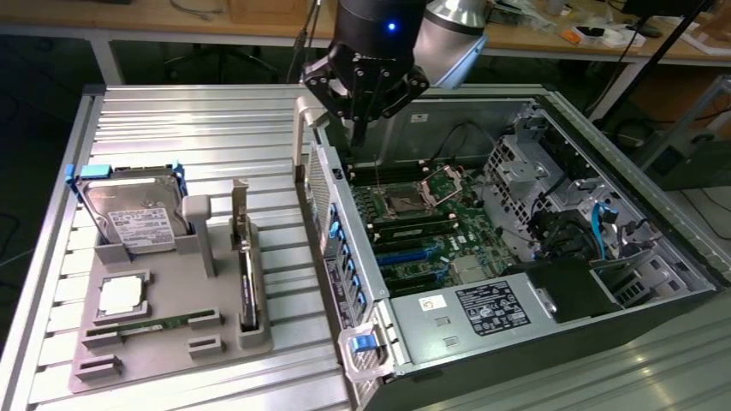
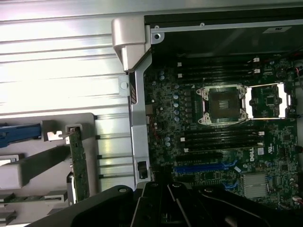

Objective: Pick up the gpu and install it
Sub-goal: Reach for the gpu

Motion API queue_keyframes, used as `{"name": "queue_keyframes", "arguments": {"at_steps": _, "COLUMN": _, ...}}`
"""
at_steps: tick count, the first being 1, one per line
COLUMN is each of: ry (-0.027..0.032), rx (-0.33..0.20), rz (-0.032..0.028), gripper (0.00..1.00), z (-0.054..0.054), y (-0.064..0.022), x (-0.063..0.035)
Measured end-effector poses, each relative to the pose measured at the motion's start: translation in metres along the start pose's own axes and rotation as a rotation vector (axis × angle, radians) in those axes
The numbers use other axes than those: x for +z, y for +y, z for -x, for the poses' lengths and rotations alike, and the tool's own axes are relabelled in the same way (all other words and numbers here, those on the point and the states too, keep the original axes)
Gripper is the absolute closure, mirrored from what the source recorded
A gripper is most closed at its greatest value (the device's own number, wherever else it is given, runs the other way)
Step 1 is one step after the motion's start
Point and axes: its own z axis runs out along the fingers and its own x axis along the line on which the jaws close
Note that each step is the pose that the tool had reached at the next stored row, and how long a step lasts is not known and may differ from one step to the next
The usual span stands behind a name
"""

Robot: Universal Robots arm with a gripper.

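Ribbed aluminium tabletop bears a grey holder where the thin green gpu card stands on edge, well apart from the black claw, closed tight on nothing, over the open metal case. Light, stiff, fragile, I'd say; grip its top edge. Wrist view: dark motherboard reads DELL

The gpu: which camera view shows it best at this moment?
The exterior view. There the gpu stands on edge in the gray holder, its whole length visible. The wrist view shows the gpu from above as a narrow strip, one end hidden behind dark arm hardware.
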Motion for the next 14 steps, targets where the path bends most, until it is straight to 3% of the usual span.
{"name": "queue_keyframes", "arguments": {"at_steps": 14, "ry": 0.0001, "rx": 0.0, "rz": 0.0, "gripper": 0.89, "z": -0.0034, "y": -0.0002, "x": -0.0001}}
